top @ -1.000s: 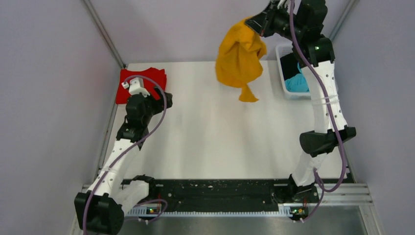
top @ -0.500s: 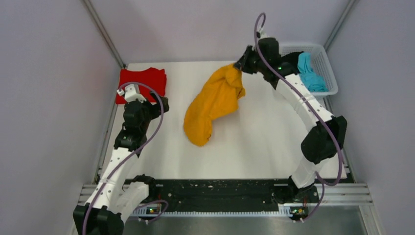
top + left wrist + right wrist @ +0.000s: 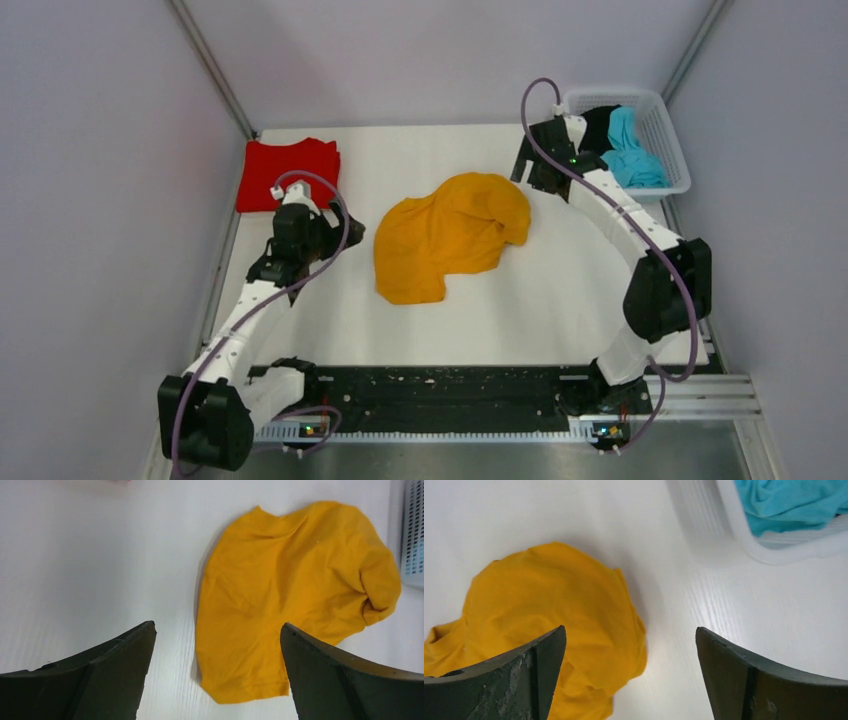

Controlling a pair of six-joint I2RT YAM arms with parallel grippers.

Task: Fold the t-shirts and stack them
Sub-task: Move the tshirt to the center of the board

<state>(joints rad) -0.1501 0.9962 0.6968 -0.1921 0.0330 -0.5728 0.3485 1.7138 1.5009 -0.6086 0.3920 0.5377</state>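
Observation:
An orange-yellow t-shirt (image 3: 450, 235) lies crumpled in the middle of the table, with nothing holding it. My left gripper (image 3: 348, 232) is just to its left, open, and the shirt's near hem (image 3: 250, 680) shows between the fingers from above. Open and empty, my right gripper (image 3: 528, 175) hovers beside the shirt's far right bulge (image 3: 544, 615). A folded red t-shirt (image 3: 288, 172) lies at the back left. A cyan-blue t-shirt (image 3: 630, 150) and a black one (image 3: 598, 125) sit in the basket.
The white mesh basket (image 3: 676, 150) stands at the back right corner, close behind my right gripper; its wall (image 3: 734, 530) shows in the right wrist view. Metal frame posts rise at both back corners.
My right gripper opened and let go of the orange-yellow t-shirt, which dropped and settled on the table. The right arm came down near the basket. My left arm came down a little, still left of the shirt.

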